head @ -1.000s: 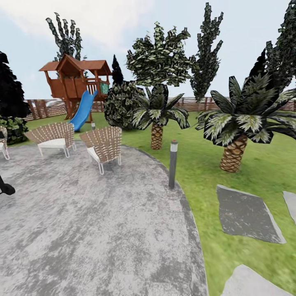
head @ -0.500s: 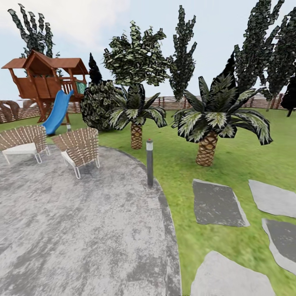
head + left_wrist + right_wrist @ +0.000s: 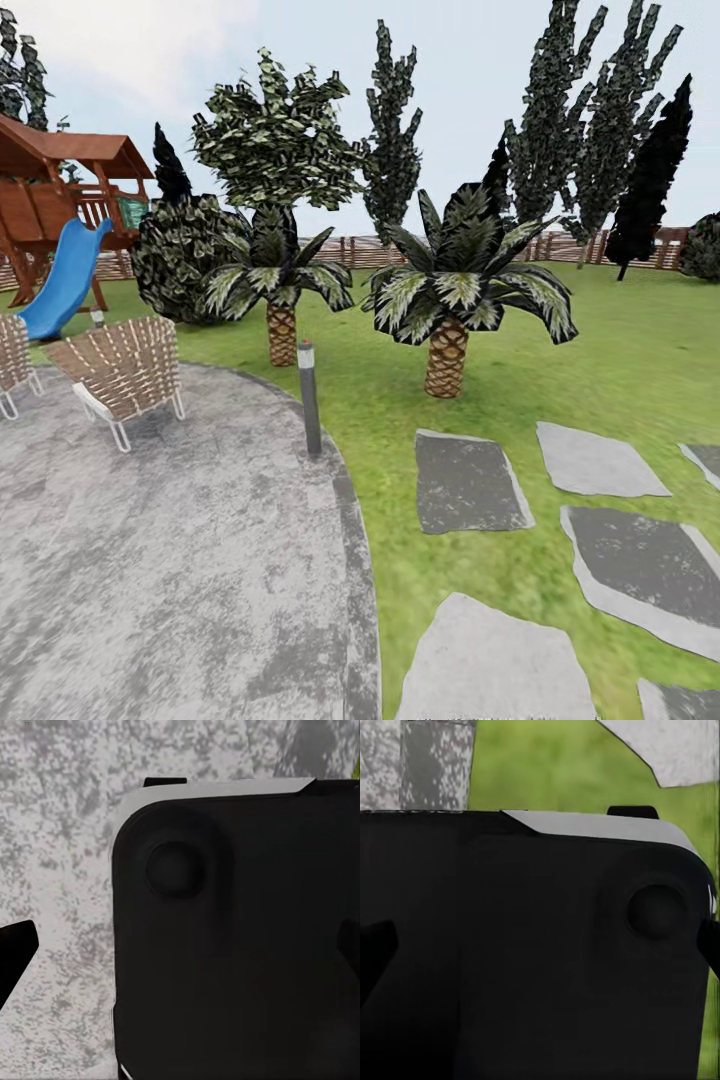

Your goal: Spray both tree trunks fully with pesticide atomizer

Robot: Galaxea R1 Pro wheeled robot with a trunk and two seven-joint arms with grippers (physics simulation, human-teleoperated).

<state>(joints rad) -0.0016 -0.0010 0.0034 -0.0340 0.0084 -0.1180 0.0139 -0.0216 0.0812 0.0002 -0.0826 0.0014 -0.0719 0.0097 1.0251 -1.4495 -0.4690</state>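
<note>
The garden's green lawn [image 3: 620,370] stretches ahead, with a brown slat fence [image 3: 560,248] at its far side. The pesticide atomizer is out of view, but the two trees and their trunks are in view. In the left wrist view my left gripper [image 3: 180,949] hangs over the robot's black body above grey paving, its dark fingertips [image 3: 15,956] wide apart at the frame's edges and nothing between them. My right gripper [image 3: 540,945] sits the same way over the black body, open, with grass and a paving slab beyond.
A grey paved patio [image 3: 170,560] lies at left with a woven chair [image 3: 125,375] and a short bollard lamp [image 3: 308,398] at its edge. Two short palms [image 3: 447,290] [image 3: 280,275] stand on the grass. Stepping stones [image 3: 468,482] run to the right. A blue slide [image 3: 65,275] is at far left.
The whole head view has slid left, so the camera has turned right. More stepping stones and lawn now show at right. The dark object at the left edge has gone.
</note>
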